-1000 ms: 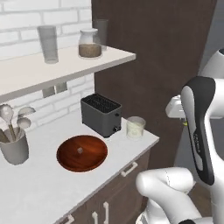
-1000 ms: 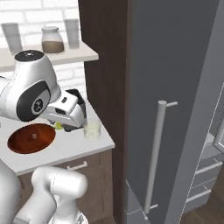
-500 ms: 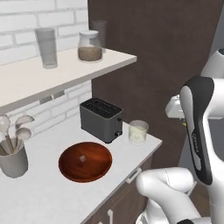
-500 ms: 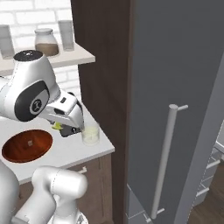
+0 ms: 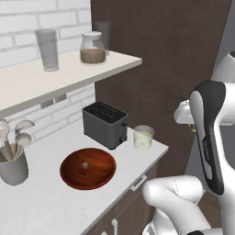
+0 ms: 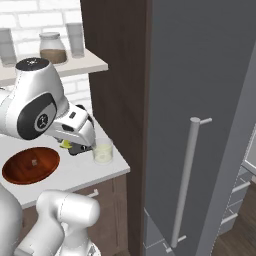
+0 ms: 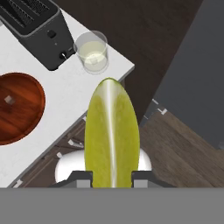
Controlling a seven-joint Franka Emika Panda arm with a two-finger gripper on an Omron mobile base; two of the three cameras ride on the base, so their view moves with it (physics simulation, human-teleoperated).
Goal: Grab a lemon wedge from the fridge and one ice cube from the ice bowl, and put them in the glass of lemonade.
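My gripper [image 7: 111,177] is shut on the lemon wedge [image 7: 111,140], a long yellow slice that stands up between the fingers. From the right base, the gripper [image 6: 75,147] is held high in front of the counter, left of the glass of lemonade [image 6: 103,151]. The hand sees that glass [image 7: 91,51] ahead, beside the toaster. The reddish-brown ice bowl [image 5: 98,174] lies on the counter with one ice cube [image 5: 84,165] in it; the hand sees the bowl [image 7: 26,113] and the cube [image 7: 8,100] at its left. The grey fridge [image 6: 200,125] stands shut on the right.
A black toaster [image 5: 104,125] stands behind the bowl, close to the glass [image 5: 142,137]. A grey utensil cup [image 5: 13,165] sits at the far left. Above, a shelf [image 5: 69,64] carries tall glasses and a jar. The counter ends just right of the glass.
The whole picture has shifted slightly in both base views, so the camera has moved. The arm holds the same pose with the wedge still gripped.
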